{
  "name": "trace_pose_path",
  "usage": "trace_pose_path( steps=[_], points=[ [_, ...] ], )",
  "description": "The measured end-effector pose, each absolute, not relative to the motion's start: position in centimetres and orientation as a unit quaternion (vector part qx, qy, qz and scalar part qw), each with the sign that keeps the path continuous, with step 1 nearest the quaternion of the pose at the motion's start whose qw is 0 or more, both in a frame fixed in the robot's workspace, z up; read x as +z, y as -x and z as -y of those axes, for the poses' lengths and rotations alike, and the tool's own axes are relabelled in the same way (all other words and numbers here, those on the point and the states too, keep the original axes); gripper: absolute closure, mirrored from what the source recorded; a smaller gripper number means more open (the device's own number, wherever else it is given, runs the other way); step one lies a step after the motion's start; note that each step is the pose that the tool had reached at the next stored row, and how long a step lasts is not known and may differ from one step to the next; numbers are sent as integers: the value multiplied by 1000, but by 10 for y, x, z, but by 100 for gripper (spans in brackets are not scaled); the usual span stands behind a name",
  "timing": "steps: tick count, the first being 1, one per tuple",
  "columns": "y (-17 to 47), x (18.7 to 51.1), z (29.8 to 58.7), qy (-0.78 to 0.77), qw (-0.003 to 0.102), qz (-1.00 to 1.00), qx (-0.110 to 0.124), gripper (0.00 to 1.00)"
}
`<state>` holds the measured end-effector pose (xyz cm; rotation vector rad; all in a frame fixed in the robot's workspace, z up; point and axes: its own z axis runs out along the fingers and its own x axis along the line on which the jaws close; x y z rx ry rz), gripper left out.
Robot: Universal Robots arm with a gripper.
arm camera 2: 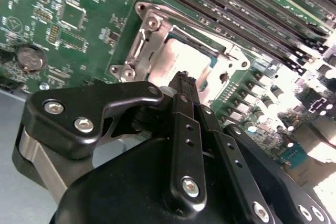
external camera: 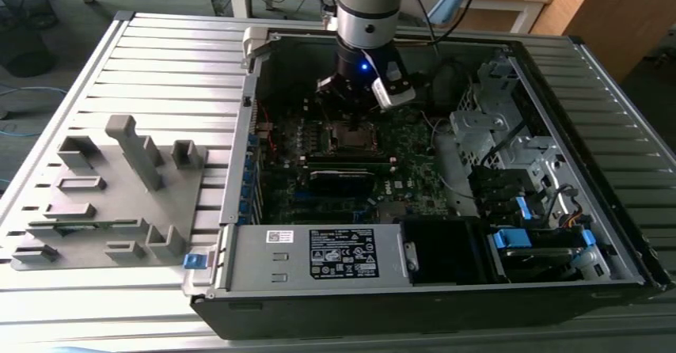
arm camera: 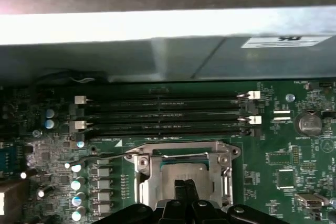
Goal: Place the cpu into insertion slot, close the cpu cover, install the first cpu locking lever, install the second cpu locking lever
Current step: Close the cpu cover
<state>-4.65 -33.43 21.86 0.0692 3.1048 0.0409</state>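
In the exterior view my gripper point(external camera: 354, 98) hangs inside the open computer case, just above the insertion slot point(external camera: 354, 135) on the green board. Both wrist views show the black fingers pressed together, shut, with nothing visible between them. The tips point(arm camera 2: 184, 78) point(arm camera: 184, 183) hover over the cpu point(arm camera: 181, 170) point(arm camera 2: 181, 59), whose pale silver face lies in the slot. The cpu cover point(arm camera: 140, 174) point(arm camera 2: 137, 51), a silver frame, appears to lie flat around it. A thin metal lever rod point(arm camera: 105, 156) sticks out sideways from the socket.
Long black memory slots point(arm camera: 163, 114) point(arm camera 2: 236, 3) run beside the socket. A coin battery point(arm camera: 307, 123) point(arm camera 2: 30, 57) sits on the board. A grey fixture rack point(external camera: 106, 195) stands on the slatted table at the exterior view's left. The power supply point(external camera: 317, 254) and drive bays point(external camera: 528, 242) fill the case's near side.
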Motion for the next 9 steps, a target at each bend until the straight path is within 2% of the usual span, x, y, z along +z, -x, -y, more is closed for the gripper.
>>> trace_pose_path(
  steps=[9],
  points=[
    [59, 218, 334, -22, 19, -999, 13, 90]
  ],
)
